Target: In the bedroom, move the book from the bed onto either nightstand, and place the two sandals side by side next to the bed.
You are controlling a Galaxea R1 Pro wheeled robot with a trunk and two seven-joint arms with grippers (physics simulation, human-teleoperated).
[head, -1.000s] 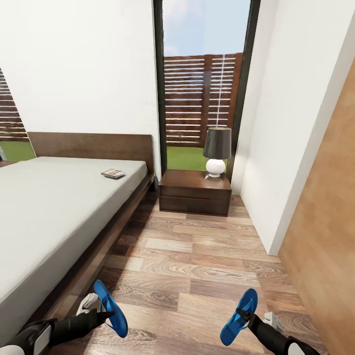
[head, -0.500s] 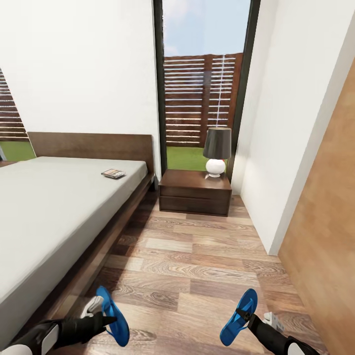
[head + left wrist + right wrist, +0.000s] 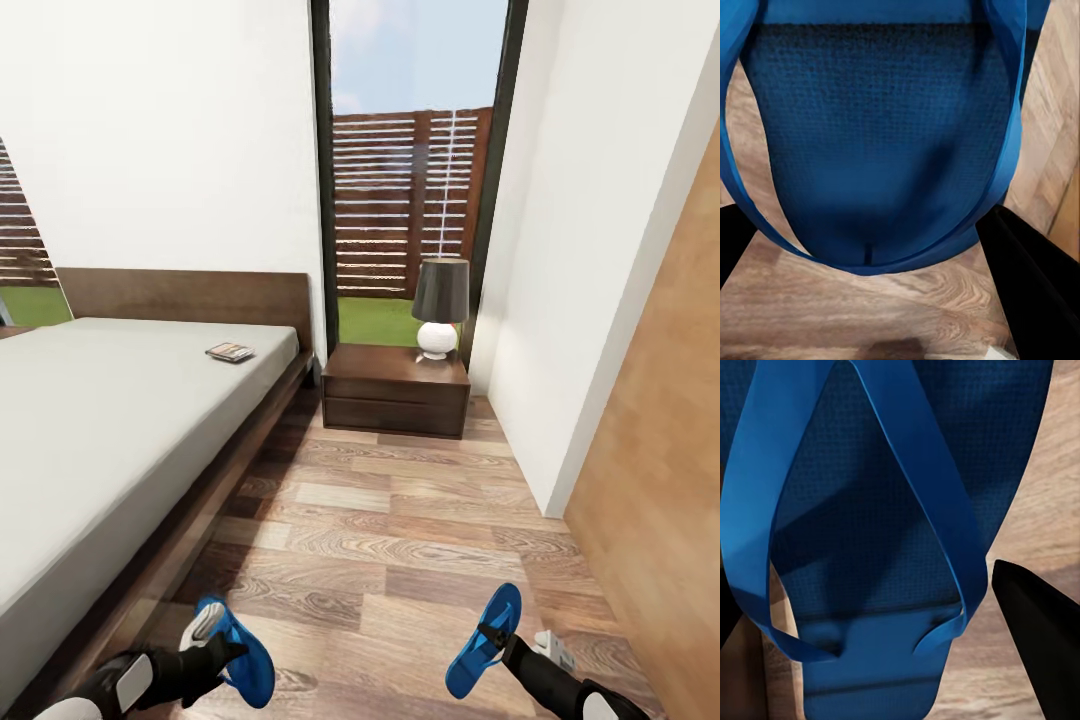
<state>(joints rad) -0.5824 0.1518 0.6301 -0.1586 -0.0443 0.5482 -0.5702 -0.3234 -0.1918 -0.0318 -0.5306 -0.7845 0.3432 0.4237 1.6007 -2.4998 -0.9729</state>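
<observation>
While the robot stands beside the bed point(image 3: 110, 430), each of its hands carries one blue sandal. The left gripper point(image 3: 222, 652) is closed on the left sandal point(image 3: 240, 650), which hangs over the wood floor point(image 3: 400, 540) just beside the bed frame; in the left wrist view the black fingers point(image 3: 1035, 292) are at both sides of the blue strap. The right gripper point(image 3: 497, 640) is closed on the right sandal point(image 3: 485, 640), further from the bed, well apart from the first one; the right wrist view shows the strap point(image 3: 922, 472) and one finger point(image 3: 1042, 637). The book point(image 3: 230, 351) lies on the mattress, near the headboard point(image 3: 190, 295). The nightstand point(image 3: 396, 390) is just beside the head of the bed, with a lamp point(image 3: 440, 308) on it.
</observation>
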